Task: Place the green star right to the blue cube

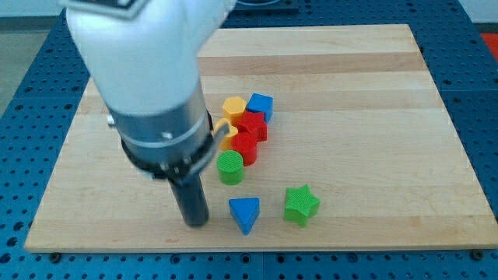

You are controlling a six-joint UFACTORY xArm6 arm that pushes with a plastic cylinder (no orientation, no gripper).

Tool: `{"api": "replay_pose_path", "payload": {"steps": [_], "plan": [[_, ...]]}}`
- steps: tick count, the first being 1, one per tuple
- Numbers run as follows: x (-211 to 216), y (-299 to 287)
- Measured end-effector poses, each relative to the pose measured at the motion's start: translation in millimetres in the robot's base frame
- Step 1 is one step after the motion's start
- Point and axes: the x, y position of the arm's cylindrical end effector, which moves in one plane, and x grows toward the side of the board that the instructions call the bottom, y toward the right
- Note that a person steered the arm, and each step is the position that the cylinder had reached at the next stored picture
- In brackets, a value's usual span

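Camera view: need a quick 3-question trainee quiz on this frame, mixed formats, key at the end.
1. True or false: the green star already sits to the view's right of the blue cube.
2. Which block lies nearest my tip? A) yellow hexagon B) blue triangular block C) green cylinder
3. Fill in: the two red blocks sit between the blue cube and the green ____.

Key:
1. True: the star is near the view's bottom, well below the cube and to its right.
2. B: it lies just to the tip's right in the view.
3. cylinder
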Motion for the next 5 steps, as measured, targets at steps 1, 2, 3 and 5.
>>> {"api": "replay_pose_path", "payload": {"steps": [1, 2, 3, 5], "plan": [[14.7, 7.4], [14.0, 30.5], [-11.4, 84.1], [-28.9, 139.7]]}}
